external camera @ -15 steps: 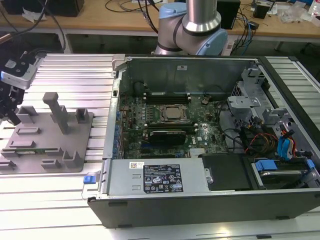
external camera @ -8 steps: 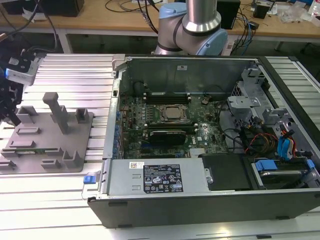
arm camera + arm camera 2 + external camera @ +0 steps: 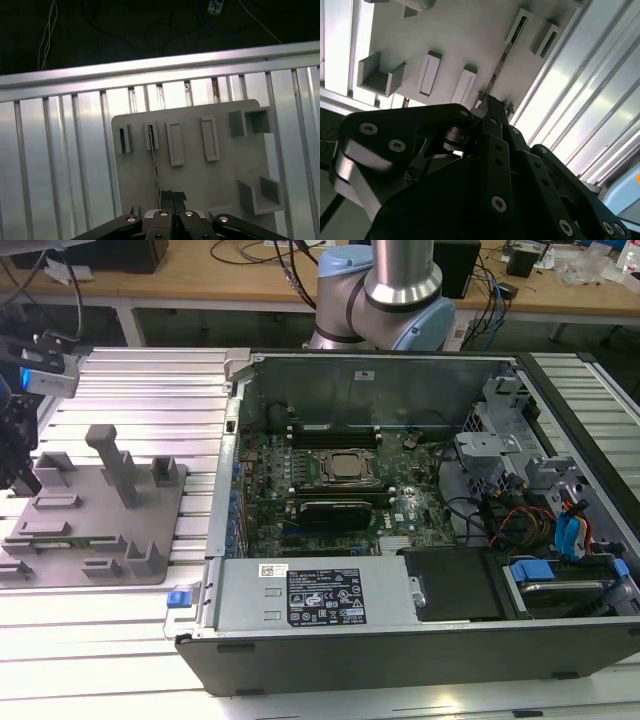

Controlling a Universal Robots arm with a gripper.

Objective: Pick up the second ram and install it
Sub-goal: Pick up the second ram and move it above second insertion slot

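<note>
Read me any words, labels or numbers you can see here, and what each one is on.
None can be read.
Black label on the power supply cover: print too small.
Corner sticker beside it: too small.
Wall sticker on the case back: blurred.
Tray: no print.

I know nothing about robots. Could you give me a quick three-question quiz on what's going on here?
1. True or false: the gripper hangs over the open computer case.
2. The ram stands on edge in a holder on: A) the grey tray; B) the motherboard; C) the wooden bench.
3. Fill in: in the exterior view, the tray lies to the case's ____.

Key: 1 false, it is over the tray; 2 A; 3 left.
</note>
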